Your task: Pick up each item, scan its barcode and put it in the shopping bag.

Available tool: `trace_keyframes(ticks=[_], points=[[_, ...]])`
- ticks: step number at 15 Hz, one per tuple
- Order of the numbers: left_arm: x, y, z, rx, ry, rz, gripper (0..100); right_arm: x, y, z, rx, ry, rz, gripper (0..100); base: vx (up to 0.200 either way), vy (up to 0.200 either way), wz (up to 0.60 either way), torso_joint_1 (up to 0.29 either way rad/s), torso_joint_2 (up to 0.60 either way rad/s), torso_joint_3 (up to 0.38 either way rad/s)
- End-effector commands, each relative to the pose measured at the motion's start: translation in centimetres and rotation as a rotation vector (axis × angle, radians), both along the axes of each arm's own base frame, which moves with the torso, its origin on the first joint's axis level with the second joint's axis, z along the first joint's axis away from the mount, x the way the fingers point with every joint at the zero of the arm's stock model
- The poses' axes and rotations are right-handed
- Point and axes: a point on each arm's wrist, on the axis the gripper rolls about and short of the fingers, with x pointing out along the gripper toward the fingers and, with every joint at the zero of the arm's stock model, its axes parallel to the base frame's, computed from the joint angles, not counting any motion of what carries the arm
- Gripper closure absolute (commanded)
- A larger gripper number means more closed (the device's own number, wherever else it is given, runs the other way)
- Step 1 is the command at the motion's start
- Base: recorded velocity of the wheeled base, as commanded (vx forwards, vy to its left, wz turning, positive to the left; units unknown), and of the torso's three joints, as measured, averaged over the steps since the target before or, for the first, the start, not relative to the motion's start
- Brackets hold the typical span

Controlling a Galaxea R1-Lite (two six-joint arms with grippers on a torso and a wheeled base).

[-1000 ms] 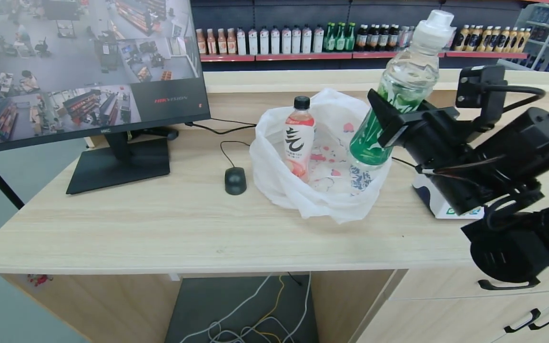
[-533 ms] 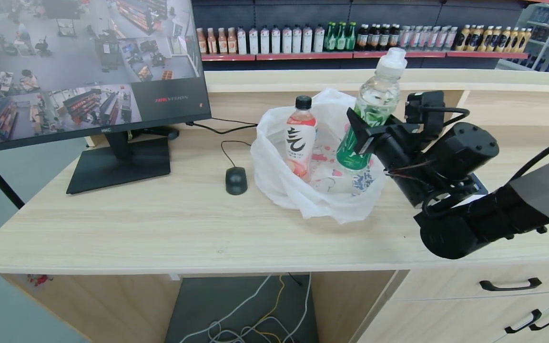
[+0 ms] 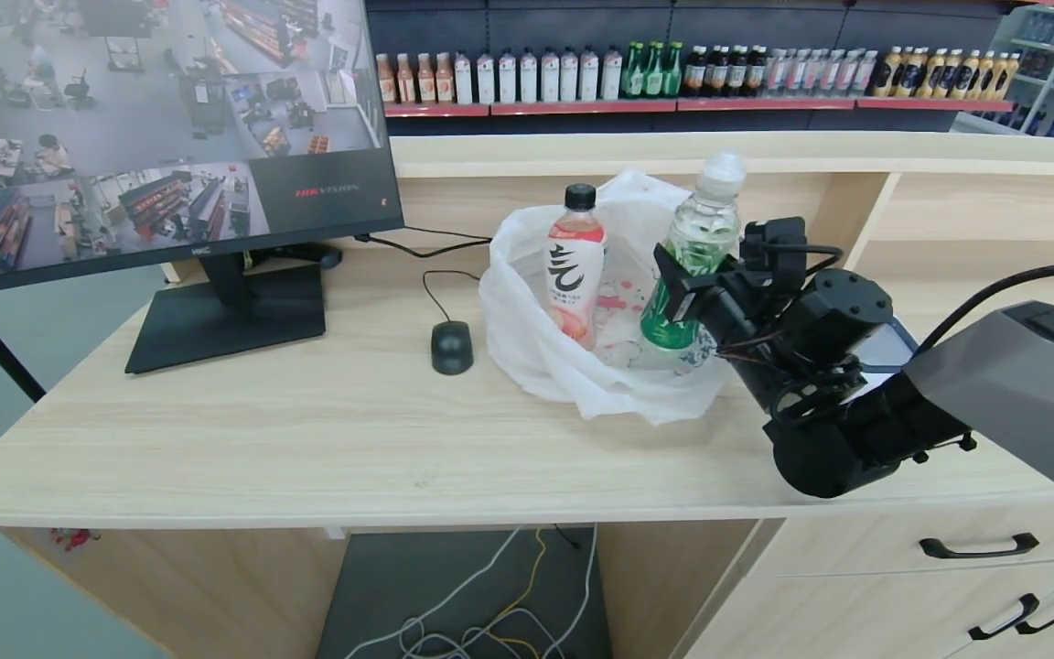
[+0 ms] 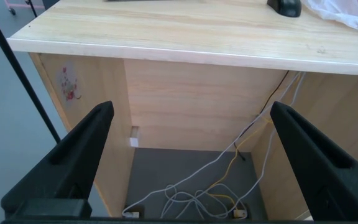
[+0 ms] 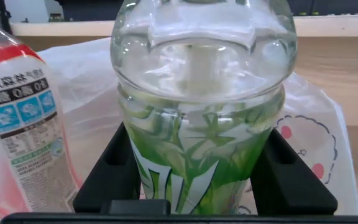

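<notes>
Lowered, right hand (image 3: pixel 681 291) holds green bottle (image 3: pixel 701 229) seemingly inside shopping bag (image 3: pixel 527 340).

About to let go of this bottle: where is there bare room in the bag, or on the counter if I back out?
Inside the shopping bag, the floor between the pink-label bottle and the green-label bottle in the right tool is bare. The counter in front of monitor stand, mouse and bag is free. Crowded: the bag's right side, around the tool.
</notes>
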Motion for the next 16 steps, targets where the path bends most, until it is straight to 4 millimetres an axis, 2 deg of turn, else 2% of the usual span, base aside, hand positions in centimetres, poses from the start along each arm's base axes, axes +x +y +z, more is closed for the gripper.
trace_keyframes(ticks=[1,6,16], points=[[0.0,0.0,0.0,0.0,0.0,0.0,0,0.4,0.2,-1.1,-0.008,0.02,0.002,100,0.0,0.0,0.0,0.0,0.0,0.0],[0.0,0.0,0.0,0.0,0.0,-0.001,0,0.8,0.3,-2.4,-0.019,0.047,0.002,100,0.0,0.0,0.0,0.0,0.0,0.0],[0.0,0.0,0.0,0.0,0.0,0.0,0,0.5,0.0,-2.6,-0.016,0.039,-0.001,100,0.0,0.0,0.0,0.0,0.0,0.0]])
